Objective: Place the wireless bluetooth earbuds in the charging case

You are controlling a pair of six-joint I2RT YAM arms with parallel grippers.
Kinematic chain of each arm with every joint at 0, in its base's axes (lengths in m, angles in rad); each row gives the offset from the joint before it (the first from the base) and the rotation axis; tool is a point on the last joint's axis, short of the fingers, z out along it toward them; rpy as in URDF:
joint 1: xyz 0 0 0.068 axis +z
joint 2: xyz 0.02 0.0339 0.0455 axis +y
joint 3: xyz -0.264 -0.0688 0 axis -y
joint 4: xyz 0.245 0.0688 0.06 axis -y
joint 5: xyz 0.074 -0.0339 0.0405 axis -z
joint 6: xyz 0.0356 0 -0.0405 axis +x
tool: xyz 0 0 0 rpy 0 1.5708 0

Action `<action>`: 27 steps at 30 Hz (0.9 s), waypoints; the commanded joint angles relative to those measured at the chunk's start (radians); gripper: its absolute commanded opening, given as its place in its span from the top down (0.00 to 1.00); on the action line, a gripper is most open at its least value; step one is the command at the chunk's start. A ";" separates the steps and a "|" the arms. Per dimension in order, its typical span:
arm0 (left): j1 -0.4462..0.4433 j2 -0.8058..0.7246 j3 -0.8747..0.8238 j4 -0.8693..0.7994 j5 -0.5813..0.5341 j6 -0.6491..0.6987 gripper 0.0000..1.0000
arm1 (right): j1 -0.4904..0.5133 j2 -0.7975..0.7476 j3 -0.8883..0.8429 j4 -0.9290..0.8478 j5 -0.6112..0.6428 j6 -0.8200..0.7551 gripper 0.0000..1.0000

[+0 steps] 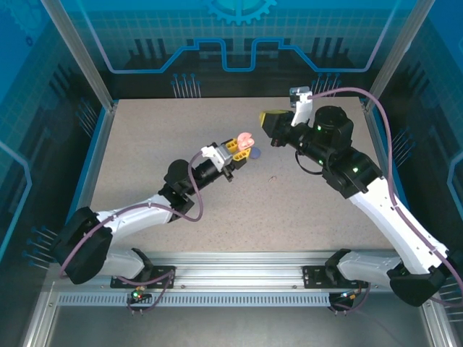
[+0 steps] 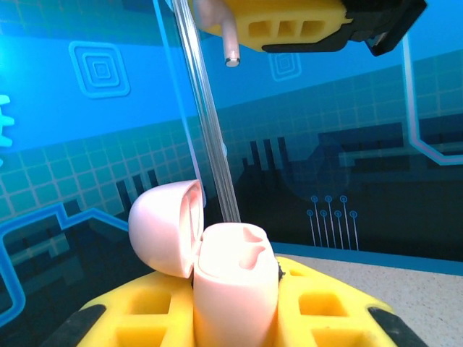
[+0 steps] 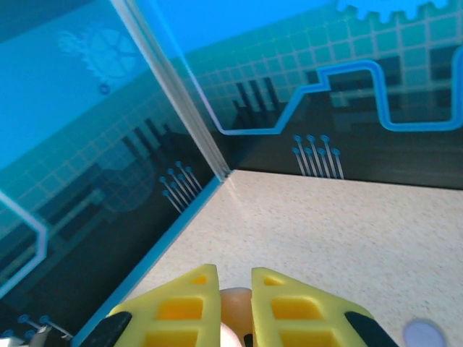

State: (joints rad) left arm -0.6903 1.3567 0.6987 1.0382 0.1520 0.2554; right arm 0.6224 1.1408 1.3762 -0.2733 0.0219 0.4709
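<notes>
Left gripper (image 1: 240,150) sits near the middle of the worktop (image 1: 166,137), a bit toward the far edge. Its yellow fingers are pressed onto the sides of a pale pink charging case (image 2: 235,278). The case is held upright and clear of the surface. Its lid (image 2: 163,228) is flipped open and hangs off to the left in the left wrist view. The top face shows earbud wells; can't tell if anything sits in them.

Right gripper (image 1: 273,124) is over the far right part of the worktop, angled toward the left gripper. The fingers are nearly together, pinching a pale pinkish-beige earbud (image 2: 226,40). In the right wrist view the bud shows as a beige lump in the narrow gap between the two yellow fingers. In the left wrist view the bud's stem sticks out beside the finger, pointing down. It is above the open case and apart from it, not touching.

A small lilac round object (image 1: 255,152) lies flat on the worktop just beside the left gripper's tip, between the two grippers. It is too small to tell what it is.

Blue printed panels wall in the worktop.
</notes>
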 commanded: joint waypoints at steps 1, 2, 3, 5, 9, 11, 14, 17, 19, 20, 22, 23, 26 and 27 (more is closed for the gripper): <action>-0.005 0.021 0.054 0.063 -0.032 0.044 1.00 | 0.030 -0.029 -0.037 0.102 -0.045 -0.041 0.86; -0.005 0.025 0.062 0.063 -0.031 0.042 1.00 | 0.035 -0.035 -0.048 0.117 -0.045 -0.044 0.86; -0.008 0.030 0.069 0.063 -0.032 0.037 1.00 | 0.039 -0.040 -0.060 0.130 -0.046 -0.044 0.86; -0.007 0.036 0.081 0.062 -0.034 0.025 1.00 | 0.045 -0.047 -0.075 0.149 -0.051 -0.048 0.86; -0.006 0.045 0.090 0.065 -0.044 0.006 1.00 | 0.061 -0.052 -0.094 0.168 -0.064 -0.063 0.86; -0.006 0.047 0.093 0.065 -0.048 0.004 1.00 | 0.068 -0.053 -0.102 0.174 -0.075 -0.078 0.86; -0.006 0.047 0.097 0.059 -0.046 0.002 1.00 | 0.076 -0.052 -0.111 0.176 -0.075 -0.094 0.86; -0.006 0.046 0.100 0.057 -0.042 0.000 1.00 | 0.079 -0.045 -0.118 0.179 -0.071 -0.094 0.87; -0.007 0.045 0.104 0.054 -0.040 -0.002 1.00 | 0.078 -0.040 -0.124 0.184 -0.067 -0.094 0.86; -0.007 0.045 0.103 0.053 -0.040 -0.003 1.00 | 0.079 -0.037 -0.126 0.185 -0.064 -0.094 0.87; -0.007 0.046 0.103 0.052 -0.039 -0.004 1.00 | 0.079 -0.029 -0.126 0.186 -0.062 -0.094 0.87; -0.007 0.047 0.103 0.053 -0.038 -0.006 1.00 | 0.079 -0.025 -0.125 0.186 -0.064 -0.093 0.87; -0.007 0.044 0.101 0.050 -0.039 -0.007 1.00 | 0.079 -0.016 -0.127 0.187 -0.075 -0.086 0.87; -0.007 0.044 0.101 0.050 -0.038 -0.005 1.00 | 0.079 -0.014 -0.129 0.187 -0.077 -0.084 0.87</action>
State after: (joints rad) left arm -0.6910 1.3945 0.7662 1.0531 0.1230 0.2615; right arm 0.6876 1.1198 1.2575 -0.1253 -0.0387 0.3943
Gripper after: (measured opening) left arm 0.221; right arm 0.135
